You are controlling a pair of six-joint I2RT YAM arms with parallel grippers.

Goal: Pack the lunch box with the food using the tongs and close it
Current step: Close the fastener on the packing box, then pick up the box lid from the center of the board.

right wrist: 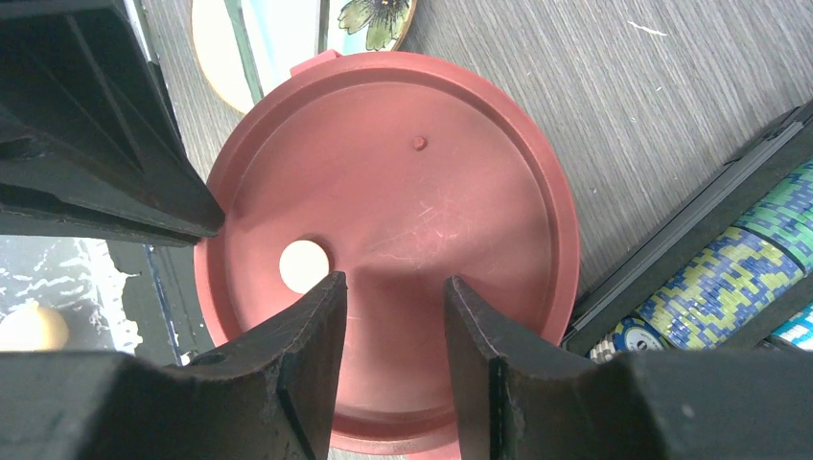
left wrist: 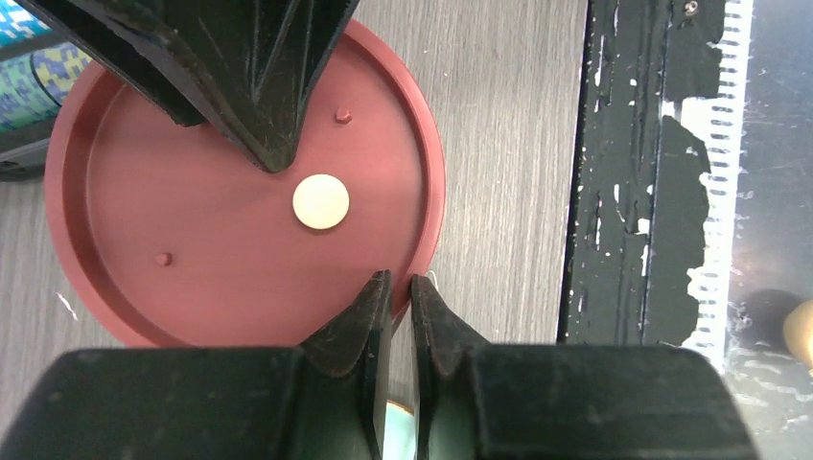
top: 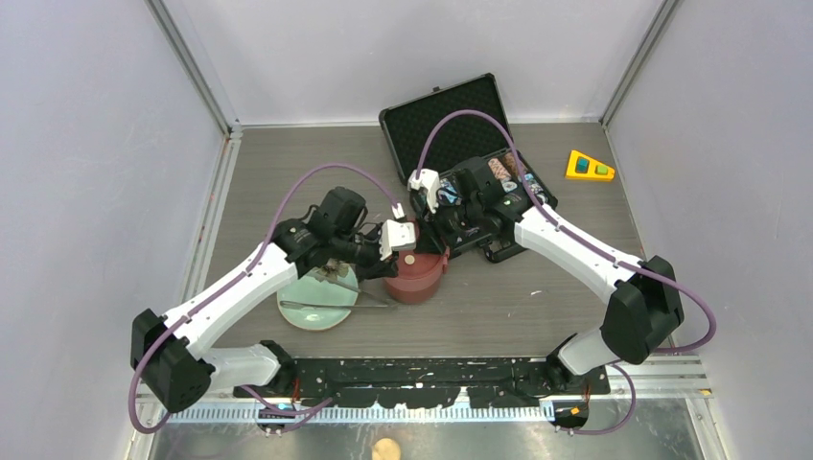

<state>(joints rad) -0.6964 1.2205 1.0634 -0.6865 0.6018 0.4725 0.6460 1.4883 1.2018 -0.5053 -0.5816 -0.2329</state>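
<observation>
The grey tabletop [top: 537, 307] carried the maroon lunch box [top: 419, 280], red lid [left wrist: 240, 259] on, just beside the green plate [top: 312, 314]. The right gripper [right wrist: 393, 281] hung half open over the lid, empty. The left gripper [left wrist: 400, 278] was narrowed to a slit at the lid's rim; I couldn't tell if it gripped. The tongs [top: 336, 303] lay across the plate.

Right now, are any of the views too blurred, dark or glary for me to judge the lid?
Top external: evenly lit, soft shadows, red lid small but clear. Left wrist: lid sharp, near fingers dark and soft. Right wrist: lid sharp, scratches readable, only faint sheen; no glare.
</observation>
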